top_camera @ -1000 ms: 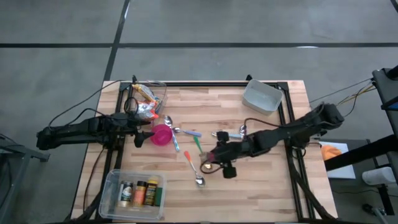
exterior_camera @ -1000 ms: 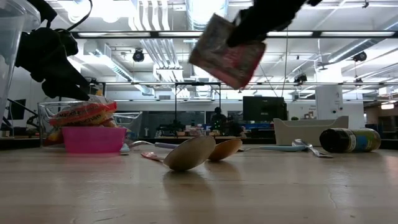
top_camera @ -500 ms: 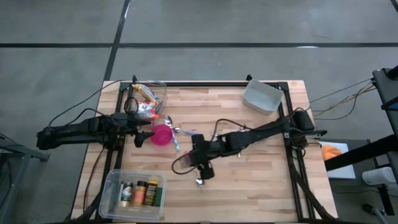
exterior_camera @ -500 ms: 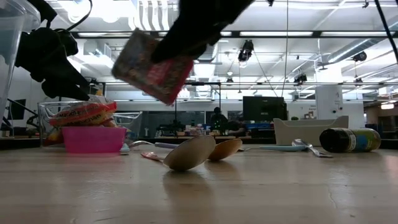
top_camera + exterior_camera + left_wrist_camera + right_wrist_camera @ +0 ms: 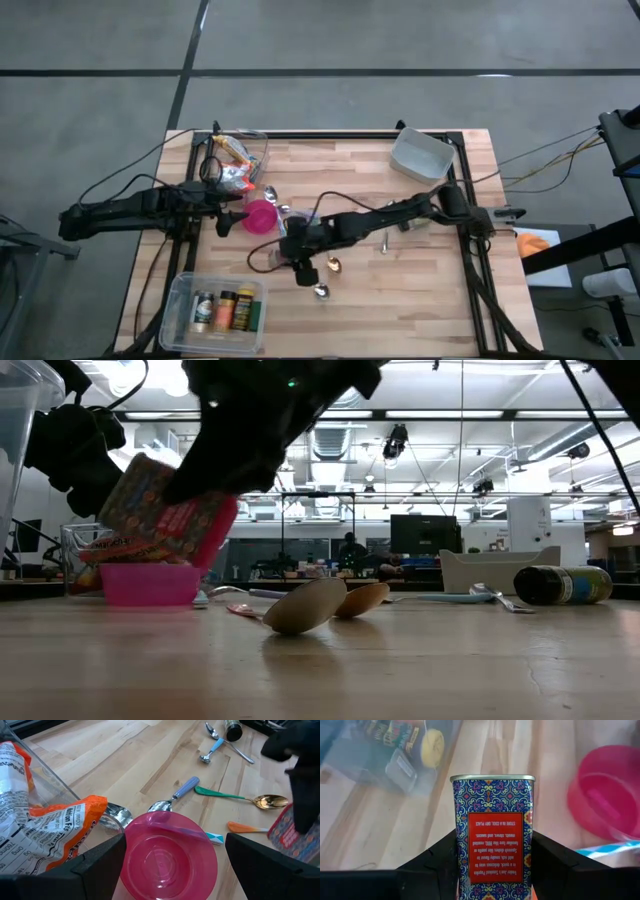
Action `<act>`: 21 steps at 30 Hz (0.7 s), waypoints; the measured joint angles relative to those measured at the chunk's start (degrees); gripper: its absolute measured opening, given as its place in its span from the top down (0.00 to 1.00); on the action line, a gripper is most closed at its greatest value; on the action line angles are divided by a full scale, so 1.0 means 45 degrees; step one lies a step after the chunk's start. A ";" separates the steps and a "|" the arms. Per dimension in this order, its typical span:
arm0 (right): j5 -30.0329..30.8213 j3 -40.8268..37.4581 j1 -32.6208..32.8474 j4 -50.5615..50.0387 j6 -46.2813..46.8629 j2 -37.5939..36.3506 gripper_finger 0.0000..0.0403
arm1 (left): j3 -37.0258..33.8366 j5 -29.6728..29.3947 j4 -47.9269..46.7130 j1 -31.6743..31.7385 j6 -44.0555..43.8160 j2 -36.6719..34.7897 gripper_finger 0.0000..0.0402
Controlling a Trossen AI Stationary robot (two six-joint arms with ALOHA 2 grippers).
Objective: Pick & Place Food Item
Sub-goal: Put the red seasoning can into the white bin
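From the high view I have the right gripper point(image 5: 297, 240) stretched across the butcher-block wooden table point(image 5: 400, 290), just right of the round pink plastic bowl point(image 5: 260, 216); the left gripper point(image 5: 237, 212) waits beside that bowl, fingers spread and empty. At table height, the patterned blue-and-red rectangular tin point(image 5: 165, 510) hangs tilted above the bowl's rim, clear of the wood, with a lit workshop beyond. My left wrist camera shows the tin's corner at the bowl's right, near scattered spoons. The right wrist camera shows both fingers pinching the tin's sides. I judge that releasing it tilted could clip the rim and tip the bowl.
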 joint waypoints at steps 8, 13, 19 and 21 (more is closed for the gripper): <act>-0.0018 0.3072 0.0000 -0.3021 -0.0001 0.1845 0.54 | 0.0000 0.0000 0.0000 0.0000 0.0000 0.0000 0.14; -0.0018 0.4725 0.0000 -0.4203 -0.0001 0.2894 0.54 | 0.0000 0.0000 0.0000 -0.0002 0.0000 0.0000 0.14; -0.0298 0.5351 0.0000 -0.4633 0.0003 0.3341 0.54 | 0.0000 0.0000 0.0000 -0.0005 0.0000 0.0000 0.14; -0.0305 0.5257 0.0005 -0.4602 0.0110 0.3339 0.54 | 0.0000 0.0000 0.0000 0.0000 0.0000 0.0000 0.14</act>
